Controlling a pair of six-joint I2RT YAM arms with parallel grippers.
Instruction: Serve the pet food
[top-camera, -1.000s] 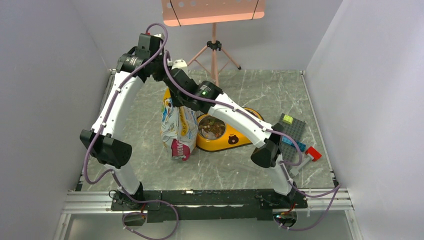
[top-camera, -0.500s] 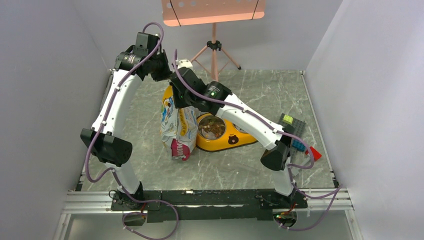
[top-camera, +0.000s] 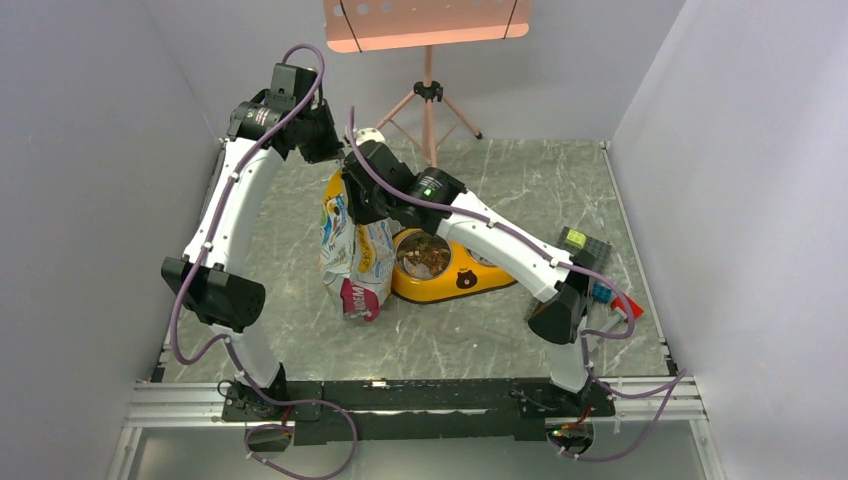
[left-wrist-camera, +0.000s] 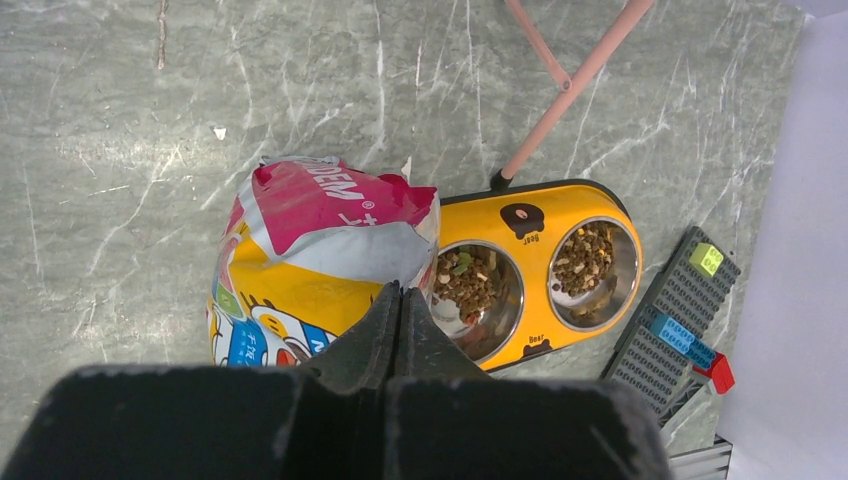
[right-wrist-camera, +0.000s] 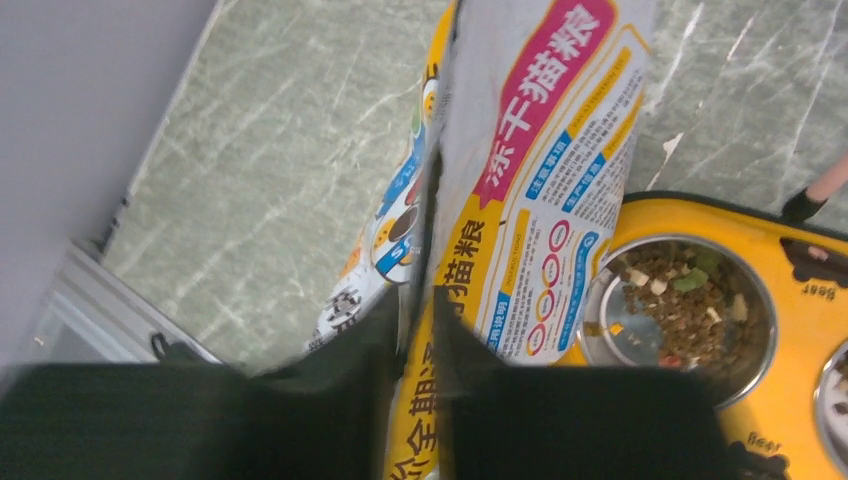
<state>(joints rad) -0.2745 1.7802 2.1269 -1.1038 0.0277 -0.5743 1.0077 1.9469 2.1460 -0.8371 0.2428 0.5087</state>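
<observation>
- Checking progress: is the kibble (left-wrist-camera: 470, 285) served?
- Yes, judging by both feeder (left-wrist-camera: 480, 225) bowls. Bag (left-wrist-camera: 300, 250) stands beside feeder; left fingers (left-wrist-camera: 375, 330) pinch its top, right fingers (right-wrist-camera: 460, 350) stand narrowly parted around its edge. Remaining, likely: set bag down.

Grey-green marbled tabletop (top-camera: 540, 180) between plain pale walls (top-camera: 90, 150), pink tripod stand (top-camera: 428, 95) at the far edge.

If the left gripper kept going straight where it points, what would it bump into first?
Probably the food bag: the left gripper, shut, points down at its edge beside a bowl. It may touch already; depth is unclear.
</observation>
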